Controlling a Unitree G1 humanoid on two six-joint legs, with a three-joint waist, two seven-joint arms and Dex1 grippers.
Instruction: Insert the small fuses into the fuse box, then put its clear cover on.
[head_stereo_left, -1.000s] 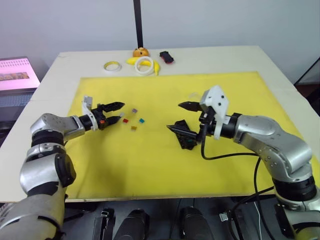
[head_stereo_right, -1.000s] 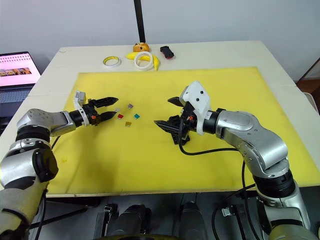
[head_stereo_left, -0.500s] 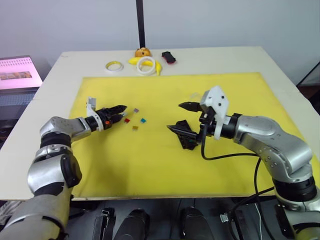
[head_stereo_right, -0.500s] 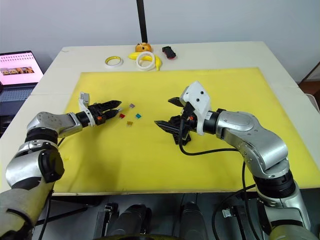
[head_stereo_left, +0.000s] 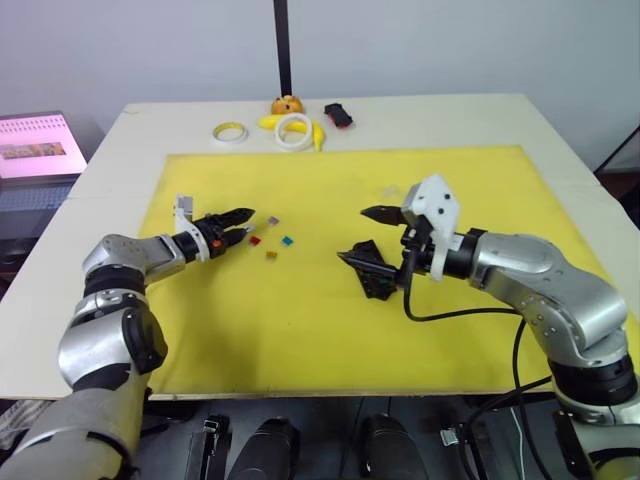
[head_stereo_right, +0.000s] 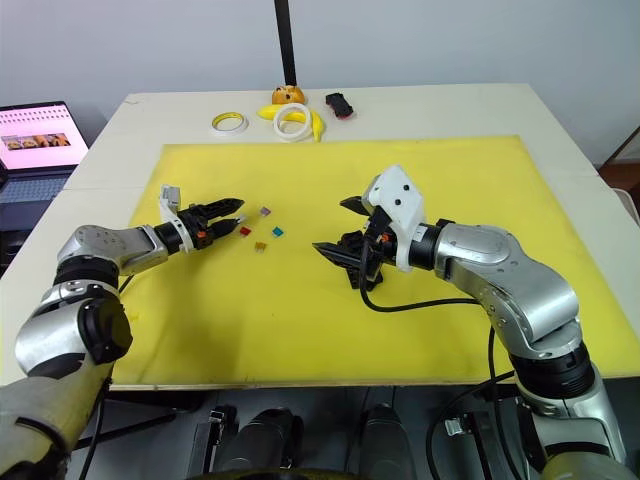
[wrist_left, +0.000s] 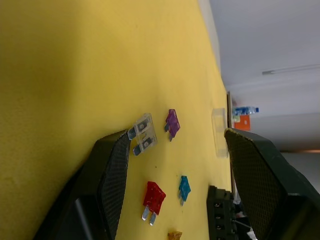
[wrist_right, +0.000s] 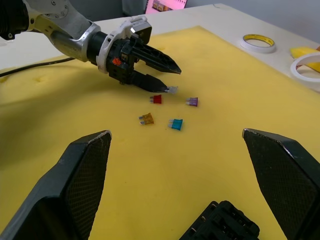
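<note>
A yellow mat (head_stereo_left: 330, 320) covered most of the pale tabletop (head_stereo_left: 560, 130), and bare margins were left along every edge but the near one. The lower half of the mat was seen as open ground.

The left gripper (head_stereo_left: 241, 221) was held low at centre left of the frame, its fingers (wrist_left: 112, 175) parted slightly, with a clear fuse (wrist_left: 142, 133) touching one fingertip and lying on the mat. Just beside it, toward frame centre, lay a purple fuse (wrist_left: 172, 122), a red fuse (wrist_left: 153, 198), a blue fuse (wrist_left: 184, 188) and an orange fuse (wrist_right: 146, 118), all flat, close together yet apart from each other.

The right gripper (head_stereo_left: 362, 235) was held at centre right with its fingers spread wide, nothing being gripped. The fuse box (head_stereo_left: 373, 272) rested on the mat beneath it, against the lower fingertip; its long axis ran from upper left to lower right in the head views. The cover (wrist_left: 218, 132) was made out in the left wrist view as a faint flat rectangle beyond the fuses.

At the top centre, off the mat, were seen two tape rings (head_stereo_left: 228, 131), a banana (head_stereo_left: 268, 121), an orange fruit (head_stereo_left: 285, 103) and a toy car (head_stereo_left: 336, 114). A laptop (head_stereo_left: 35, 150) was seen at the upper left beside the tabletop, and a dark pole (head_stereo_left: 283, 45) rose before a pale wall.
</note>
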